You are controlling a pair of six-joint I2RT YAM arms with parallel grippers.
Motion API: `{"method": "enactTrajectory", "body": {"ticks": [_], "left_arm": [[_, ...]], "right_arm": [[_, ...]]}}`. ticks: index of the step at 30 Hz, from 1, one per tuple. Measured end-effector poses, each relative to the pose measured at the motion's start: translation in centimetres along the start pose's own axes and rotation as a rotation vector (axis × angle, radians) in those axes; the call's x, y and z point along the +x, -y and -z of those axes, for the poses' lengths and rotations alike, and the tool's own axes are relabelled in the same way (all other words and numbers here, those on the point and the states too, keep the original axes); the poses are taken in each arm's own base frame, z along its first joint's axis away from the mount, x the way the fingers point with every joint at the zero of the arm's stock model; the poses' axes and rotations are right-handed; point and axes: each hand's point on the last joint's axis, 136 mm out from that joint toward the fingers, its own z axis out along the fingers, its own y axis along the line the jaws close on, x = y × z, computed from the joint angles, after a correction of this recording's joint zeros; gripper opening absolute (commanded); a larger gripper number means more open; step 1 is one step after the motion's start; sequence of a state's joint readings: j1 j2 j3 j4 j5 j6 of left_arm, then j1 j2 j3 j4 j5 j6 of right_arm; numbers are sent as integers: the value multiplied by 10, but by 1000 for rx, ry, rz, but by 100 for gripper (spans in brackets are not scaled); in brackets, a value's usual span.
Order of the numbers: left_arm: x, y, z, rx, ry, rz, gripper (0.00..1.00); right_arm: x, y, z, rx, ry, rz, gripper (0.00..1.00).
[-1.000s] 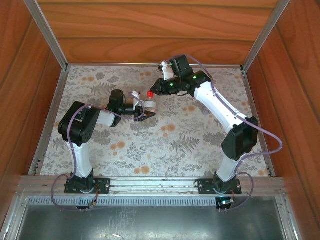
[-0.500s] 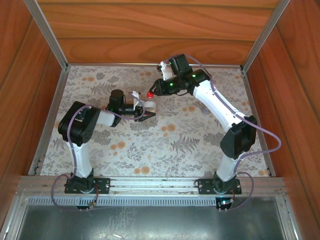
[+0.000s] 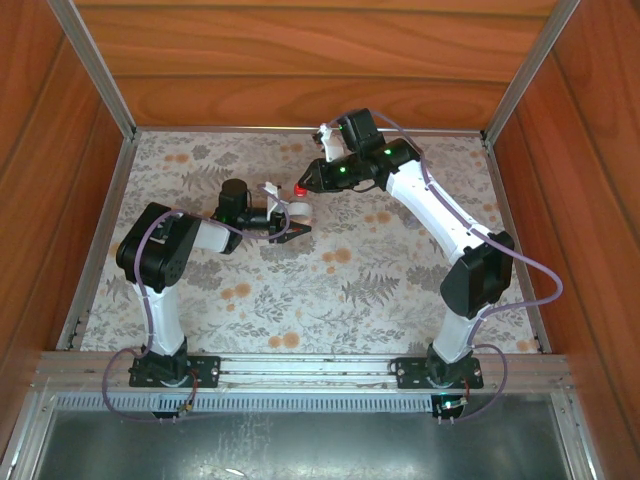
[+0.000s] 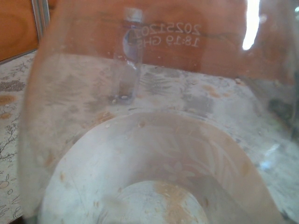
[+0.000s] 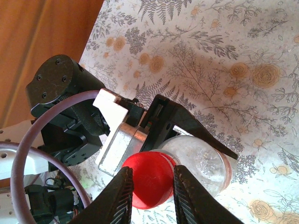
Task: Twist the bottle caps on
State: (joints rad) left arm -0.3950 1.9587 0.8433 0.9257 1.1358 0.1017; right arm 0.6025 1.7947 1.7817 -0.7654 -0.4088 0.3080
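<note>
My left gripper (image 3: 291,222) is shut on a clear bottle (image 3: 294,210), held above the mat. The right wrist view has the bottle (image 5: 208,161) under the black left finger (image 5: 187,122). A bright red cap (image 5: 150,179) sits on the bottle's neck. My right gripper (image 5: 152,195) is shut on it, one ribbed finger pressing each side. From above, the red cap (image 3: 300,190) lies at the tip of the right gripper (image 3: 305,186). In the left wrist view the held bottle's clear wall (image 4: 154,154) is close up, and through it a second small clear bottle (image 4: 127,70) stands on the mat.
The floral mat (image 3: 350,280) covers the table inside wooden walls (image 3: 300,70) with aluminium corner posts (image 3: 95,70). Both arms meet over the back middle of the mat. The right arm's elbow (image 3: 480,275) stands over the right side.
The right wrist has shifted and turned slightly around the red cap. The left arm and the bottle have not moved.
</note>
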Motion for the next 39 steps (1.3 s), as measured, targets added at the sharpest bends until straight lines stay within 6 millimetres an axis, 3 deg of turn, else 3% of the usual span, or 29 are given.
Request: {"method": "enactTrajectory", "body": {"ticks": [12,19,25,31,39], "left_arm": [[0,0,0,1,0,0,58],[0,0,0,1,1,-4,57],[1,4,0,3,-1,-26,57],[2,9,0,7,-4,-67,57],[4,12,0,11,-6,-105,57]], "right_arm": [[2,2,2,19,-17,-9,58],[0,-3,10,17,-2,40,63],[4,-15,43,42,29,281,64],[25,-36,79,41,25,646,67],[51,-42,68,34,-142,968,68]]}}
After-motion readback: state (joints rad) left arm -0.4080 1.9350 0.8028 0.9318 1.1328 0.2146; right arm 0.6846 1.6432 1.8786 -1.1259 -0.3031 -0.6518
